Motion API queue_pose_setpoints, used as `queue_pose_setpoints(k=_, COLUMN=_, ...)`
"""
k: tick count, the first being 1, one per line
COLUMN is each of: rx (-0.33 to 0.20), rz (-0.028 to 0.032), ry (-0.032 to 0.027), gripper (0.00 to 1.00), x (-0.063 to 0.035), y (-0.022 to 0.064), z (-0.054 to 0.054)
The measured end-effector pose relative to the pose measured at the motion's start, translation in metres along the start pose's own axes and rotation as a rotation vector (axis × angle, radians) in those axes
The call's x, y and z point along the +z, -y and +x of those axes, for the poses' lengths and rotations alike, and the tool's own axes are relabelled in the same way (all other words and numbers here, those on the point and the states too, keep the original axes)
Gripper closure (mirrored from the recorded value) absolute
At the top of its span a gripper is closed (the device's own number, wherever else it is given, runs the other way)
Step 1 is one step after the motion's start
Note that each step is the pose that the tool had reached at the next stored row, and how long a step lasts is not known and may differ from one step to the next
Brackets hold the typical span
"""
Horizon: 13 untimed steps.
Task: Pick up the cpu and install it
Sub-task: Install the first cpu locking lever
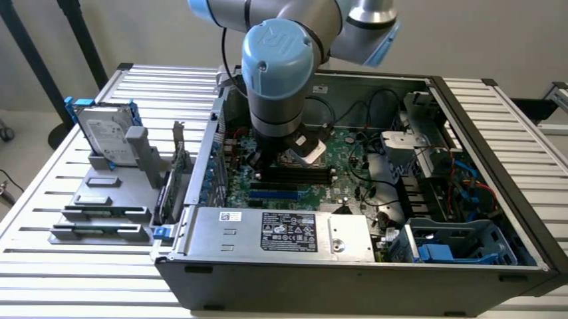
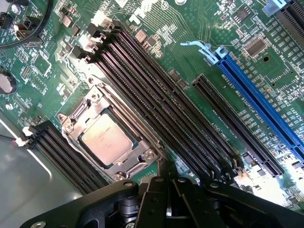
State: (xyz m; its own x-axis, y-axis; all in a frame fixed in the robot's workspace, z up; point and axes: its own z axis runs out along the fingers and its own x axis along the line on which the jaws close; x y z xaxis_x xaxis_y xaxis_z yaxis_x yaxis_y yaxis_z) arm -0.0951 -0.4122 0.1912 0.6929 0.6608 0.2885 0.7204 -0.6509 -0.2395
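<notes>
Hovering over the board, fingers pressed together, chip seated in socket

Looking from the wrist view first: black gripper (image 2: 168,199) sits low in frame, its fingers pressed together with nothing between them. Just beyond the tips, the cpu (image 2: 105,140), a small flat square chip with shiny silver-grey metal top, lies flat inside the silver metal socket frame (image 2: 76,114) on the green motherboard (image 2: 190,28). Faint print on the chip top, not legible. Gripper apart from the chip, not touching.

Beside the socket run four long black memory slots (image 2: 156,102), unfilled. Further along, a shorter black expansion slot (image 2: 235,123) and a long blue expansion slot (image 2: 259,92). White lettering on the board near the blue slot is too small to read.

Exterior view: nearest is the grey power supply box (image 1: 275,232) with a black-and-white label (image 1: 288,231); text unreadable. Blue plastic drive cage (image 1: 461,242) at the case's near corner on the exterior view's right. Grey-and-blue arm (image 1: 277,66) reaches down into the open grey computer case (image 1: 355,279), blocking sight of the socket. Tangle of black cables (image 1: 382,193) lies over the board's right half.

On the exterior view's left, on the slatted metal table (image 1: 53,199), a grey parts holder (image 1: 102,212); behind it the silver hard drive in blue frame (image 1: 105,136) stands upright, label unreadable.
</notes>
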Motion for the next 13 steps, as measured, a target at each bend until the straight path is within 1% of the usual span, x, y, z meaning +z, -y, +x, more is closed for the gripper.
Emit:
queue_pose_setpoints(k=7, rx=0.000, rz=-0.0090, ry=0.0095, gripper=0.89, x=-0.0009, y=0.0001, z=0.0003)
queue_pose_setpoints(k=10, rx=-0.001, rz=-0.0106, ry=0.0109, gripper=0.89, x=-0.0007, y=0.0000, z=0.0003)
queue_pose_setpoints(k=13, rx=-0.001, rz=-0.0110, ry=0.0105, gripper=0.89, x=-0.0002, y=0.0003, z=0.0005)
